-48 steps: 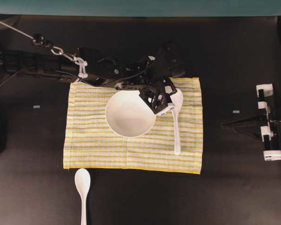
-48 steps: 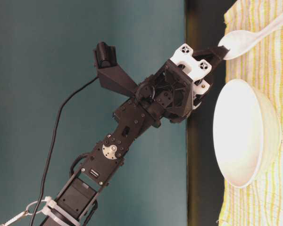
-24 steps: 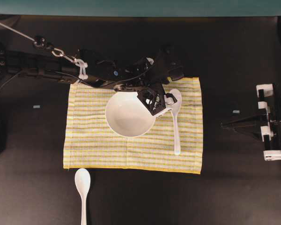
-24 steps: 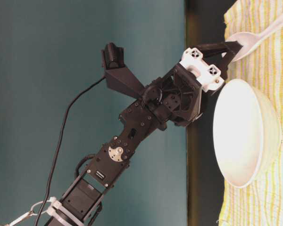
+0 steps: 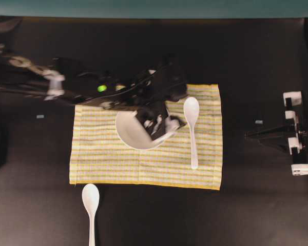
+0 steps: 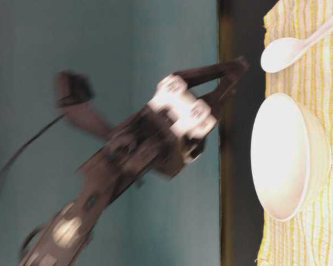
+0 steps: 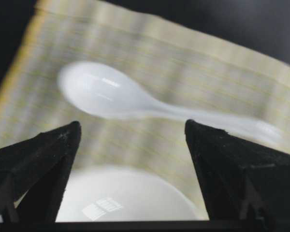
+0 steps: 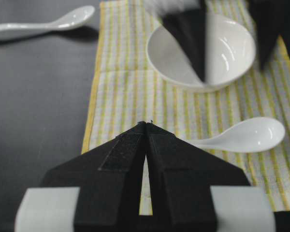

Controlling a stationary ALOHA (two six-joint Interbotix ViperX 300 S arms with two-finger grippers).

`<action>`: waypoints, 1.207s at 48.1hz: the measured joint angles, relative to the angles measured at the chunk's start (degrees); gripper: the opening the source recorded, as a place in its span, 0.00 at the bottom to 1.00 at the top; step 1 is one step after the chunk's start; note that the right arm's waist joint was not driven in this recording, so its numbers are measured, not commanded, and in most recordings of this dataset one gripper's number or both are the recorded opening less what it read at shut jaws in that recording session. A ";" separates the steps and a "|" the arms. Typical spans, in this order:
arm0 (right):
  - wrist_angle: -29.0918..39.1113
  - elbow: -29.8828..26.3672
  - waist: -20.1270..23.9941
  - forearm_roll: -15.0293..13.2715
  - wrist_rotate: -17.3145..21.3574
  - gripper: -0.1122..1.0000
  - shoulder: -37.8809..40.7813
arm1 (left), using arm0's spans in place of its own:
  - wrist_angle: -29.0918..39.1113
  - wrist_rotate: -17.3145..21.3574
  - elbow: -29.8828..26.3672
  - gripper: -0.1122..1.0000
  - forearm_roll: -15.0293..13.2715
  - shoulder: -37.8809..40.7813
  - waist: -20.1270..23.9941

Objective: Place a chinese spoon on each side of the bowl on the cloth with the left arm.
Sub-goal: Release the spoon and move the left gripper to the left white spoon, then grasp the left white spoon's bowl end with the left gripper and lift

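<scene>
Table [image 5: 256, 205]: black surface carrying everything; my right arm parks at its right edge, out of the working area.
Cloth [image 5: 108, 164]: striped yellow mat at the table's centre, marking where the setting belongs.
My left arm [image 5: 82, 89]: reaches in from the table's left edge across the cloth's far edge; blurred in the overhead and table-level views.
Bowl [image 5: 131, 136]: mid-cloth, nearer the far edge, partly under my left pincer.
My left pincer [image 5: 161, 123]: spread wide and empty, above the bowl's right rim; the wrist view shows both black tips apart with nothing between them, which the overhead blur hides.
My right pincer [image 8: 146, 126]: tips pressed together, idle, since this job is the left arm's.
Placed spoon [image 5: 192, 128]: flat on the cloth just right of the bowl, scoop toward the far edge; one side looks done.
Second spoon [image 5: 90, 205]: on bare table just past the cloth's near-left corner, likely my next pick.
</scene>
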 measured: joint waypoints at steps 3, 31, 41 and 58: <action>0.18 0.00 0.00 0.00 0.00 0.10 -0.62 | 1.14 -0.79 3.43 0.86 0.09 -4.31 -2.20; 0.18 0.00 0.00 0.00 0.00 0.10 -1.93 | -12.13 -31.90 44.30 0.85 0.00 -33.31 -14.94; 0.18 0.00 0.00 0.18 0.00 0.10 -1.85 | -16.79 -34.54 47.37 0.85 0.00 -29.97 -17.05; 0.18 0.00 0.00 0.44 0.00 0.10 -1.85 | -19.25 -34.37 42.80 0.85 0.09 -17.58 -20.92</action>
